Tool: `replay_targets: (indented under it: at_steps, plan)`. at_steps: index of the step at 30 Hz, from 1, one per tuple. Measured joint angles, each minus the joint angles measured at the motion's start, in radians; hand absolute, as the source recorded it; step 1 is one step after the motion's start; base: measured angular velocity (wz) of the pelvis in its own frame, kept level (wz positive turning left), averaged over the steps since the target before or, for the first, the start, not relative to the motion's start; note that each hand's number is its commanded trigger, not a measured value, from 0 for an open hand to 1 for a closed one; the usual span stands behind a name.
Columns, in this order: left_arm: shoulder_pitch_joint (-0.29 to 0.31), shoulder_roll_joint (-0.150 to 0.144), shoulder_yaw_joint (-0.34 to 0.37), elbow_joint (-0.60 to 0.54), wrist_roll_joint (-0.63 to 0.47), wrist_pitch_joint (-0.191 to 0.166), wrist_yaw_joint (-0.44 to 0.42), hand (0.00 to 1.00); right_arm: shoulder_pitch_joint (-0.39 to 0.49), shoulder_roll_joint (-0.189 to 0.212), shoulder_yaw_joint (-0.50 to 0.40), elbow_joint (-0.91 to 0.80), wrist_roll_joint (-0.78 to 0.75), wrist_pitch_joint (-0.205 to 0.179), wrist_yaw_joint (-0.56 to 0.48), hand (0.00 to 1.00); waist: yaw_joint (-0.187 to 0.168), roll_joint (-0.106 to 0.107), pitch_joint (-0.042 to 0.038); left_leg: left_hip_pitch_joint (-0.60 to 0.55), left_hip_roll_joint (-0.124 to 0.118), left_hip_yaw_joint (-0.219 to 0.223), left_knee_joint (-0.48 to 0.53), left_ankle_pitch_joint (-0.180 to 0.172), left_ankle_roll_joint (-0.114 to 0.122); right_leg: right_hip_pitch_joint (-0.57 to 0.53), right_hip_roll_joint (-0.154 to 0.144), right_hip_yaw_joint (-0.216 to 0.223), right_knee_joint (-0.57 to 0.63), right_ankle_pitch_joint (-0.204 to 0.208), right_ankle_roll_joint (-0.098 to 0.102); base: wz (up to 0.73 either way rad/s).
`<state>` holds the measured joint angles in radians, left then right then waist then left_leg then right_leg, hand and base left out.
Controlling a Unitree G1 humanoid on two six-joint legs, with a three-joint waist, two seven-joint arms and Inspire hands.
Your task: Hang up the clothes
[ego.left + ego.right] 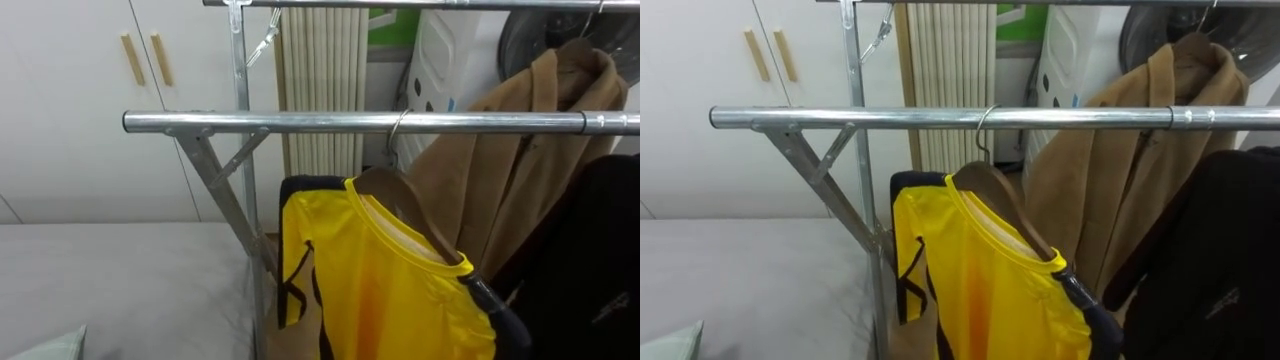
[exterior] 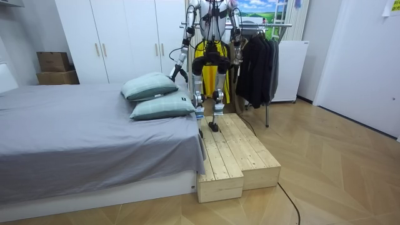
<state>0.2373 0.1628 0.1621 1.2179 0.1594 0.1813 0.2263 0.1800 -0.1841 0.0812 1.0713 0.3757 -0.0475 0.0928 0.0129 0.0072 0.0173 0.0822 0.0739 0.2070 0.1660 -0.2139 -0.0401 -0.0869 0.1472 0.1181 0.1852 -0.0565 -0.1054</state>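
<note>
A yellow shirt (image 1: 390, 290) with dark trim hangs on a wooden hanger (image 1: 400, 195). The hanger's metal hook (image 1: 398, 125) sits over the near steel rail (image 1: 300, 123) of the clothes rack, just left of the other garments. In the room view I stand on a wooden platform (image 2: 231, 150), facing the rack, and the yellow shirt (image 2: 226, 87) shows past my legs. My left hand (image 2: 175, 74) hangs low at my side on the room view's left. My right hand (image 2: 238, 58) is lowered on the room view's right. Both are clear of the shirt.
A tan coat (image 1: 520, 150) and a black garment (image 1: 590, 260) hang right of the shirt. The grey bed (image 1: 110, 280) lies to the left, with pillows (image 2: 150, 87) by the platform. White wardrobe doors (image 1: 80, 120) stand behind, and the rack's slanted brace (image 1: 215, 175) crosses at left.
</note>
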Motion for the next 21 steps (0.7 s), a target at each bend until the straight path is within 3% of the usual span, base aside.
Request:
replay_targets:
  at_steps: [10, 21]
  plan:
    - [-0.001, 0.000, -0.026, 0.000, -0.001, 0.000, -0.006, 0.00, -0.001, 0.001, -0.008, 0.056, 0.055, 0.004, 0.032, 0.00, -0.008, 0.002, -0.0021, 0.000, -0.001, 0.003, 0.001, -0.003, 0.004, -0.001, 0.000, 0.002, 0.003, -0.001, 0.001, -0.01]
    - [-0.001, 0.000, -0.027, 0.003, -0.001, 0.001, -0.071, 0.00, 0.004, 0.012, -0.037, 0.070, 0.047, 0.006, 0.042, 0.00, -0.012, -0.002, -0.0057, -0.003, 0.000, 0.003, -0.001, -0.006, 0.005, -0.003, 0.001, 0.001, 0.000, -0.002, 0.001, 0.00]
